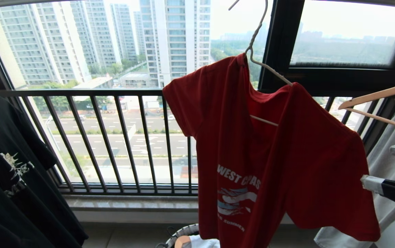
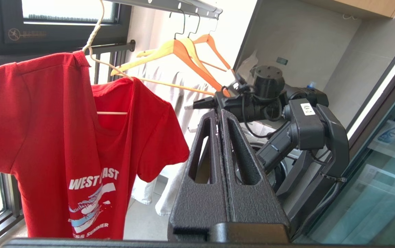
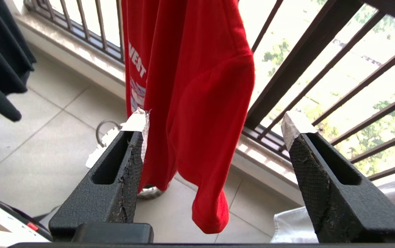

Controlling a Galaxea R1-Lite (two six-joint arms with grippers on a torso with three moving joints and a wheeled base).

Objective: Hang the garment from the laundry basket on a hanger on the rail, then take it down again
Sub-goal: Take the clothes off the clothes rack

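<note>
Where you look through the head camera, item one is the red short-sleeved cotton T-shirt (image 1: 287,155) with white "WEST COAST" lettering, draped crookedly on a thin white wire hanger (image 1: 257,51); one bare wire shoulder shows at the open neckline, and the hook runs out of the top of the frame.

Only your left wrist view shows the flat grey metal rail (image 2: 170,5) with its round holes, which the head view cuts off, along with three thick pale wooden hangers (image 2: 183,55) hooked on it.

The left gripper (image 2: 220,120), textured black plastic, has its fingers pressed flat together and empty, well apart from the shirt.

The right gripper (image 3: 214,120) stands wide, its tape-tipped fingers (image 3: 139,124) either side of the hanging red sleeve and gripping nothing; whether the near finger brushes the cloth you cannot tell.

The round patterned-rim laundry basket (image 1: 183,232) sits below the shirt, mostly cut off and hidden by the hem.

A black printed T-shirt (image 1: 11,165) hangs left, a pale grey garment (image 1: 390,137) right.
</note>
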